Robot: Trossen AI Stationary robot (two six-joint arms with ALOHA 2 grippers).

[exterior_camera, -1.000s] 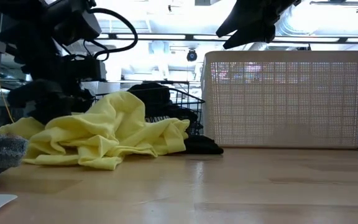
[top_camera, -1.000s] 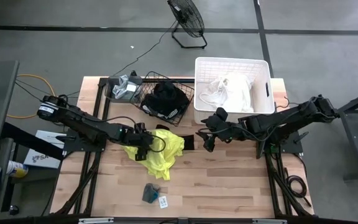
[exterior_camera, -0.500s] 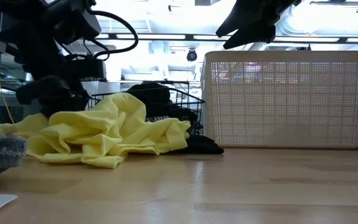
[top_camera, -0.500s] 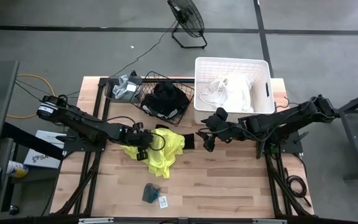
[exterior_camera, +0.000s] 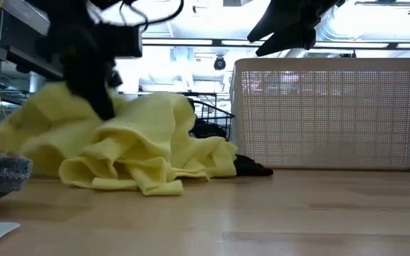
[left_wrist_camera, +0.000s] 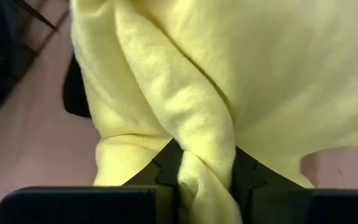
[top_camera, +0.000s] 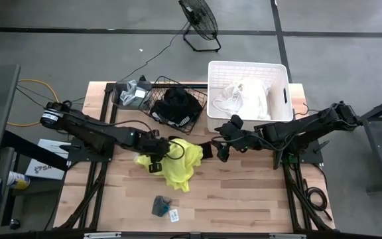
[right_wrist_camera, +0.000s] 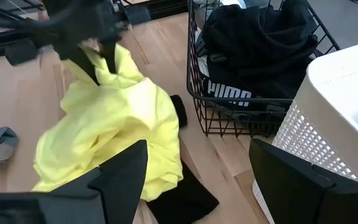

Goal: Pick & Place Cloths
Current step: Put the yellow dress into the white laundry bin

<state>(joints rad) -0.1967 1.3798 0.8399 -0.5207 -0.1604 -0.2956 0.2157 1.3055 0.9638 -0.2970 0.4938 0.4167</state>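
A neon yellow cloth (top_camera: 176, 164) lies bunched at the table's middle, with my left gripper (top_camera: 154, 157) shut on its left part. The edge of a black cloth (top_camera: 208, 149) shows under the yellow cloth's right side. My right gripper (top_camera: 221, 149) hangs open above the table, just right of the yellow cloth and touching nothing. A black cloth with white lettering (right_wrist_camera: 253, 56) fills the wire basket (top_camera: 178, 106). White cloths (top_camera: 244, 96) lie in the white tub (top_camera: 249, 69). A small grey cloth (top_camera: 160, 204) rests near the front edge. My left gripper pinches a bunched fold of the yellow cloth (left_wrist_camera: 207, 155) between its two fingers, with several layers gathered together. The fingers slant down from above, coming from the table's left. The held part is raised (exterior_camera: 84, 107), and the cloth hangs slack with its lower folds (exterior_camera: 148, 181) on the table.
A paper tag (top_camera: 174, 215) lies beside the grey cloth. A grey bundle (top_camera: 132, 93) sits at the far left by the wire basket. Bare wood lies along the near and right parts of the table (top_camera: 257, 199).
My left gripper has shut on the yellow cloth and risen, drifting slightly toward the table's right. The cloth's held part has been pulled up and the cloth has gathered into a taller heap, its lower folds staying on the table.
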